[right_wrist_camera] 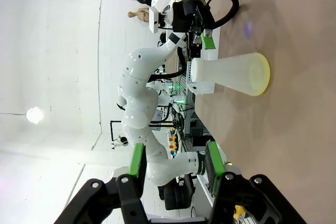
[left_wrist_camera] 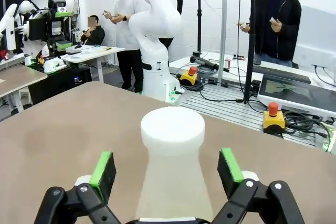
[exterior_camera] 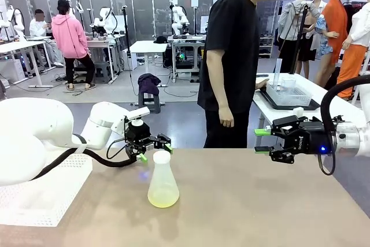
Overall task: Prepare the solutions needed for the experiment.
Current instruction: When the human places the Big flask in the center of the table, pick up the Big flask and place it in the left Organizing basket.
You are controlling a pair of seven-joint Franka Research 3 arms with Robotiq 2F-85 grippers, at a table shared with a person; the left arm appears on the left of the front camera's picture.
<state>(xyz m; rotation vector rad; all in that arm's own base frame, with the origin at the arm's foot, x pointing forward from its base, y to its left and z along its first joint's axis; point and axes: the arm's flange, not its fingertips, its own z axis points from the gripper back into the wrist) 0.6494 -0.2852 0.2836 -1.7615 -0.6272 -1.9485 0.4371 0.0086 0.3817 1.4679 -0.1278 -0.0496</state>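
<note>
A translucent conical flask (exterior_camera: 162, 179) stands upright on the brown table (exterior_camera: 248, 206), holding a shallow layer of pale yellow-green solution (exterior_camera: 162, 201). My left gripper (exterior_camera: 155, 147) is open just behind the flask's neck at rim height. In the left wrist view the flask (left_wrist_camera: 172, 153) stands between the green pads (left_wrist_camera: 103, 167), touching neither. My right gripper (exterior_camera: 263, 141) hovers open and empty to the right, well apart from the flask. Its wrist view shows the flask (right_wrist_camera: 227, 74) sideways, the solution (right_wrist_camera: 264, 74) at its base and the left gripper (right_wrist_camera: 203, 39) beside the neck.
A white perforated rack (exterior_camera: 43, 198) lies at the table's left front. A person in black (exterior_camera: 231, 56) stands at the far side, turned toward a side table with a clear bin on a tray (exterior_camera: 287, 95). Bare tabletop lies between the flask and my right gripper.
</note>
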